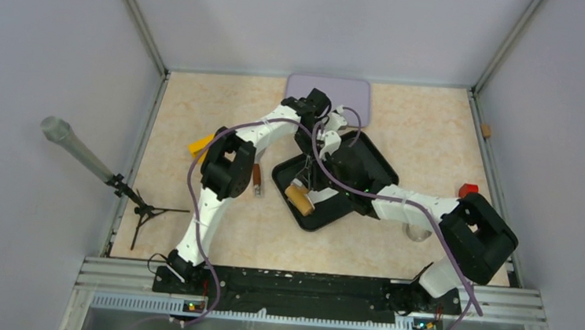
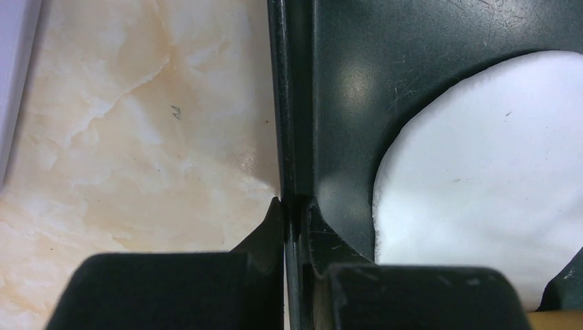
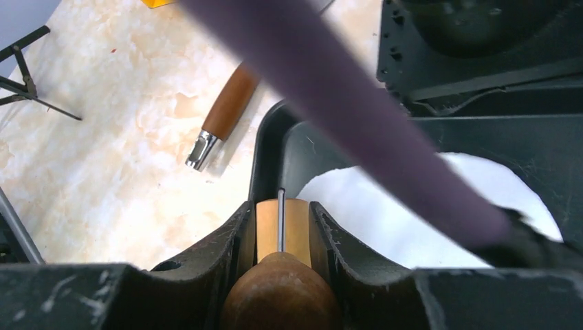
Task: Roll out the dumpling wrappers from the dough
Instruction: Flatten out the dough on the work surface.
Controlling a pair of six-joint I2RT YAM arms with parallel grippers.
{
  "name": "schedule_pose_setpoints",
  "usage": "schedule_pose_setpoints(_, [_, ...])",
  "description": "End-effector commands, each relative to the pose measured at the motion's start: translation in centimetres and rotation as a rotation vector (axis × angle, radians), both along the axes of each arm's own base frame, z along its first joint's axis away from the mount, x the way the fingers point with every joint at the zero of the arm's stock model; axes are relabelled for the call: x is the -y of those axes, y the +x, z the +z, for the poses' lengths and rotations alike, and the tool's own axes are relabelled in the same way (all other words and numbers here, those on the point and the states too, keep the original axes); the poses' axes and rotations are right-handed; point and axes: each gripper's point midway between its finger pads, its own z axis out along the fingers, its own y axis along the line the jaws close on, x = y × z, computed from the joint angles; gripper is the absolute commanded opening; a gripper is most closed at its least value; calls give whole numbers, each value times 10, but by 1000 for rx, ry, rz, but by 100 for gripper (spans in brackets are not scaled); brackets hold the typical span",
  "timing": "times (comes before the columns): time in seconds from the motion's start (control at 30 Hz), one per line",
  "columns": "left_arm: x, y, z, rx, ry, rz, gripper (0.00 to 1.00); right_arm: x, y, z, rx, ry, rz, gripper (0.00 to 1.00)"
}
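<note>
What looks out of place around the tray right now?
The black tray sits askew, diagonal to the table's edges, the left gripper shut on its rim. A wooden-handled tool lies loose on the table beside it. The dough lies flat inside; nothing looks spilled.

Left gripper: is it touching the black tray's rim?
Touching. The left wrist view shows the left gripper clamped on the black tray at its rim, jaws pressed against both sides of the wall with no gap.

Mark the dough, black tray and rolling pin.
dough (image 2: pixel 495 179), left wrist view, middle of the white sheet.
black tray (image 2: pixel 292 103), left wrist view, raised rim.
rolling pin (image 3: pixel 297 230), right wrist view, pale barrel.
</note>
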Motion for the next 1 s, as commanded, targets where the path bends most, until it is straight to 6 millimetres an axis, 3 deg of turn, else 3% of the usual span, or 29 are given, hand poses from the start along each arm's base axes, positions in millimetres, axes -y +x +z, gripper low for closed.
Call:
schedule_pose_setpoints(0.0, [0,18,2,74,29,-4,0,18,-51,-79,-181,-204,100,0])
schedule_pose_setpoints(0.13, [0,17,5,72,25,-4,0,21,-41,-71,-130,-231,52,0])
schedule_pose_setpoints(0.33, [-4,11,4,74,31,-10,0,87,3,-64,-117,-266,-168,0])
schedule_pose_setpoints(0.4, [-6,10,2,73,36,-13,0,105,8,-64,-115,-288,-209,0])
schedule_pose_setpoints(0.53, [-9,10,-1,68,40,-9,0,121,11,-61,-106,-326,-249,0])
schedule_pose_setpoints(0.7, [-8,12,0,76,40,2,0,106,1,-69,-113,-327,-185,0])
schedule_pose_setpoints(0.97, [-8,18,3,81,34,21,0,62,-38,-92,-125,-372,-5,0])
